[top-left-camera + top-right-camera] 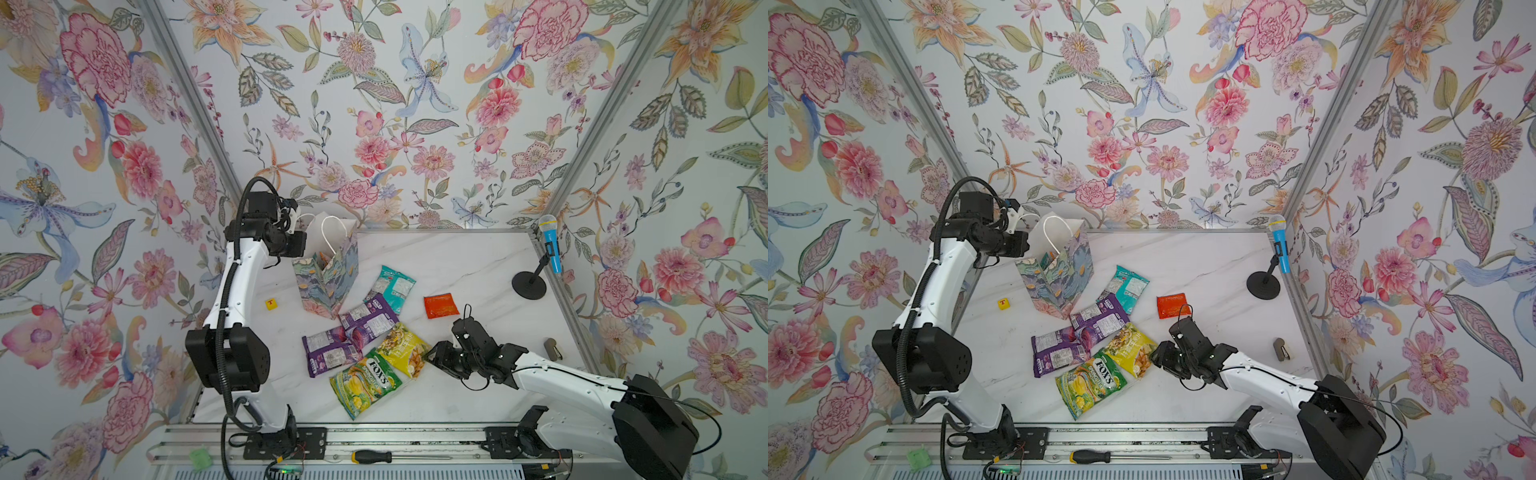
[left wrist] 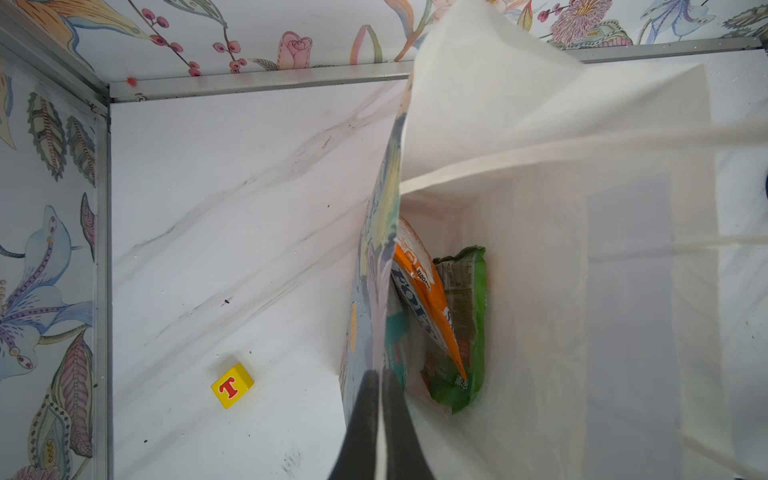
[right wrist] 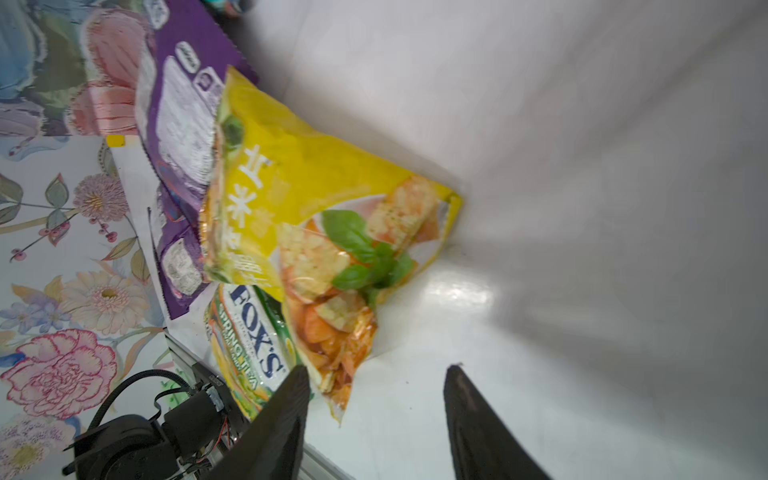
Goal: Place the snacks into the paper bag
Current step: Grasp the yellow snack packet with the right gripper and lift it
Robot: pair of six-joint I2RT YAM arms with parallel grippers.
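Left fingers (image 2: pixel 360 415): clamped on the wall of the paper bag (image 1: pixel 332 278), mouth held open.
Right fingers (image 3: pixel 286 415): half-spread, empty; should straddle the yellow pouch (image 3: pixel 307 187) by its near edge.

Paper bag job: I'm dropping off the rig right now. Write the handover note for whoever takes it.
Left gripper: shut on the paper bag, pinching its wall.
Right gripper: open at the yellow pouch, holding nothing.
Done: at least an orange pouch and a green pouch lie in the bag.
Left on the table: teal pouch, purple pouch by the bag, second purple pouch, the yellow one, FOX'S pouch, orange-red packet.
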